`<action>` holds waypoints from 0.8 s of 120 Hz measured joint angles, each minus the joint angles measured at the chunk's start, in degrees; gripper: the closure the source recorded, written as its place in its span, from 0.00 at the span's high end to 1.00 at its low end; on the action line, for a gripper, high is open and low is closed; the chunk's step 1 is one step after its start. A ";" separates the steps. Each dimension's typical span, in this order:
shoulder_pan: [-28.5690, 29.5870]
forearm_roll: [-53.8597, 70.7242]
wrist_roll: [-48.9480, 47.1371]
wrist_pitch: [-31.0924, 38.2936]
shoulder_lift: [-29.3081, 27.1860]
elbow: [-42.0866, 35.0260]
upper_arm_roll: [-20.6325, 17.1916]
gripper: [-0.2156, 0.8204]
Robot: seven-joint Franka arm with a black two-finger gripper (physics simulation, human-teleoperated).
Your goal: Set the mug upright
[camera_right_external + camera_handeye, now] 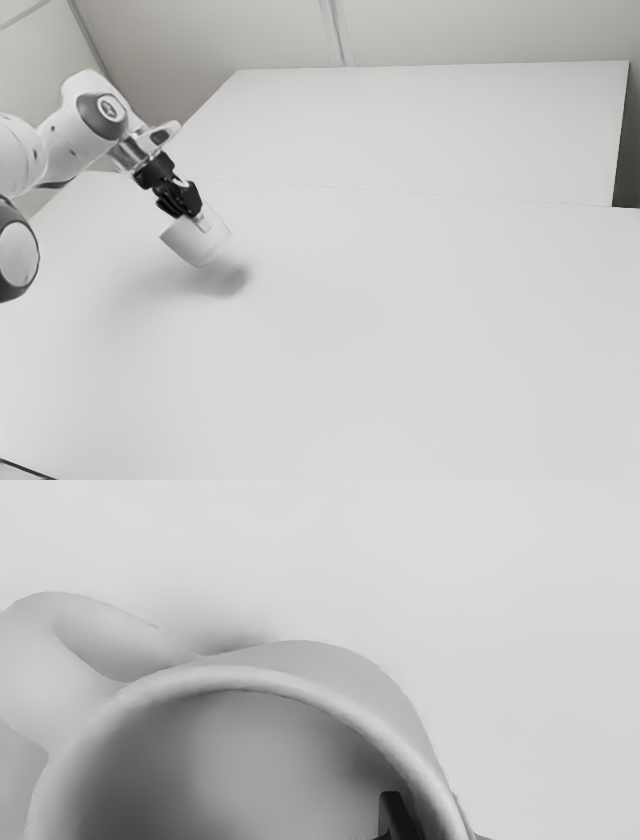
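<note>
In the exterior view, the black gripper (pixel 196 212) is at the upper left, shut on the wall of the white mug (pixel 194 243). The mug hangs tilted over the table, with a shadow beneath it. In the wrist view, one finger of the gripper (pixel 436 825) lies inside the mug (pixel 250 677) and the other against its outside, with the rim between them. The mug's open mouth faces the hand camera, and its handle (pixel 30 680) sticks out on the side away from the fingers. The lower part of the mouth is cut off there.
A wide white table (pixel 400 340) spreads below the mug, and a second white surface (pixel 420 130) adjoins its far side. Pale walls (pixel 480 30) stand behind. A dark thin edge (pixel 28 470) shows at the exterior view's lower left corner.
</note>
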 joint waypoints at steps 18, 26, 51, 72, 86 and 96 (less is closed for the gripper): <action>-6.80 11.96 -12.28 10.01 -4.51 -6.90 0.35 0.03; -8.49 15.30 -17.49 14.04 -5.99 -9.92 0.41 0.03; -12.05 23.40 -32.47 24.62 -10.21 -17.93 0.75 0.04; -14.72 27.06 -43.76 29.45 -14.04 -24.33 0.89 0.04; -15.66 28.68 -50.36 30.95 -14.63 -26.79 0.93 0.04; -16.37 29.86 -54.64 31.56 -14.95 -27.97 0.94 0.04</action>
